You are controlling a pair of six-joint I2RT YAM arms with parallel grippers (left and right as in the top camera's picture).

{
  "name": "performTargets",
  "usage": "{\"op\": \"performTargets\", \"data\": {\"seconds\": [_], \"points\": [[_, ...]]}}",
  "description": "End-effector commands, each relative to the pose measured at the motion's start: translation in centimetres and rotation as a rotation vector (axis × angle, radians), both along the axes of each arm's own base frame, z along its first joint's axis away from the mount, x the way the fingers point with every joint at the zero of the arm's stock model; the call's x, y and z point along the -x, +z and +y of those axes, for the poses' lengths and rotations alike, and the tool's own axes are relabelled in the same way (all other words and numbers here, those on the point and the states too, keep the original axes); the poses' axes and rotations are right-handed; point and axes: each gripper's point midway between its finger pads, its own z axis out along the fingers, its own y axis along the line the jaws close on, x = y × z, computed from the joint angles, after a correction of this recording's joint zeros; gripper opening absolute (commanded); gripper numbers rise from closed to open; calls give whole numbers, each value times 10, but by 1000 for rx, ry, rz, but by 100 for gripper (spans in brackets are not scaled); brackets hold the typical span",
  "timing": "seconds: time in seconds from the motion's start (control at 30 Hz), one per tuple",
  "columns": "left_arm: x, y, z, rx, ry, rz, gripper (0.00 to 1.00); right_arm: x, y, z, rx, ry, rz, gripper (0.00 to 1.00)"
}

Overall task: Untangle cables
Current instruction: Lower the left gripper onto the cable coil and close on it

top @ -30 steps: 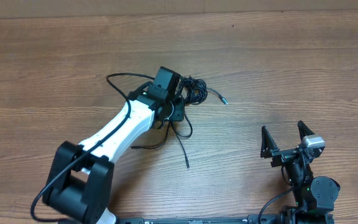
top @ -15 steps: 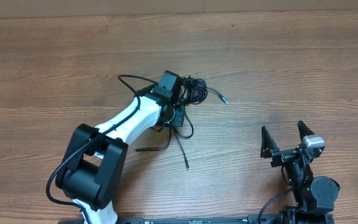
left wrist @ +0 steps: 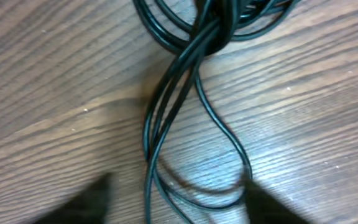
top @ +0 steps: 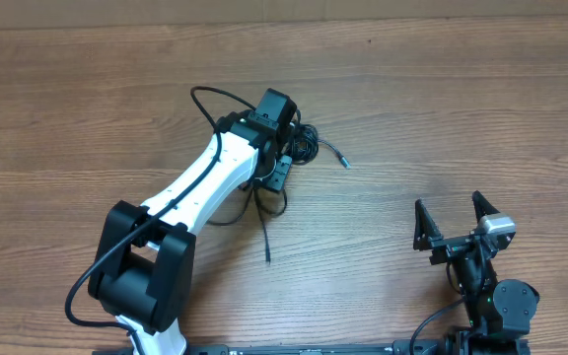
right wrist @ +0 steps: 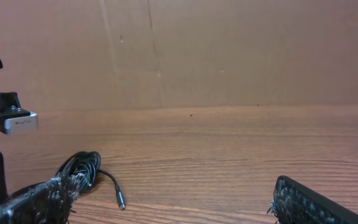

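Note:
The cables [top: 304,146] lie as a black tangled coil at mid-table, with a bluish plug tip [top: 345,164] to the right. One loose strand ends at its tip [top: 267,258] nearer the front. My left gripper [top: 276,176] hovers over the coil's near side. In the left wrist view its jaws stand open at the bottom edge. Several cable strands [left wrist: 166,118] run between the fingers [left wrist: 86,205] without being pinched. My right gripper [top: 452,222] sits at the front right, open and empty. From the right wrist view the coil [right wrist: 79,167] and a plug [right wrist: 120,200] lie far left.
The wood-grain table [top: 461,99] stretches around the coil. The left arm's own thick black wire [top: 210,99] loops above its wrist. A brown wall [right wrist: 229,50] stands behind the table's far edge.
The left gripper closed on the strands, then opened again. The arm barely shifted, and the loose strand's end slid left with the coil.

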Motion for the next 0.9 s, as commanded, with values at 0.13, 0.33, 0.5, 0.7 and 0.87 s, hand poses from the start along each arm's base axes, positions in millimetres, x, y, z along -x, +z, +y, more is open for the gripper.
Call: {"op": "performTargets", "data": {"seconds": [0.13, 0.33, 0.5, 0.7, 0.87], "points": [[5, -7, -8, 51, 30, 19, 81, 0, -3, -1, 1, -5, 0, 100], [-14, -9, -18, 91, 38, -50, 43, 0, -3, -1, 1, -5, 0, 100], [-22, -17, -20, 89, 40, -68, 50, 0, -3, -1, 1, -5, 0, 100], [-20, -54, -19, 55, 41, -4, 36, 0, -3, -1, 1, -5, 0, 100], [-21, -50, -20, 57, 38, -9, 4, 0, -3, -1, 1, -5, 0, 100]]}}
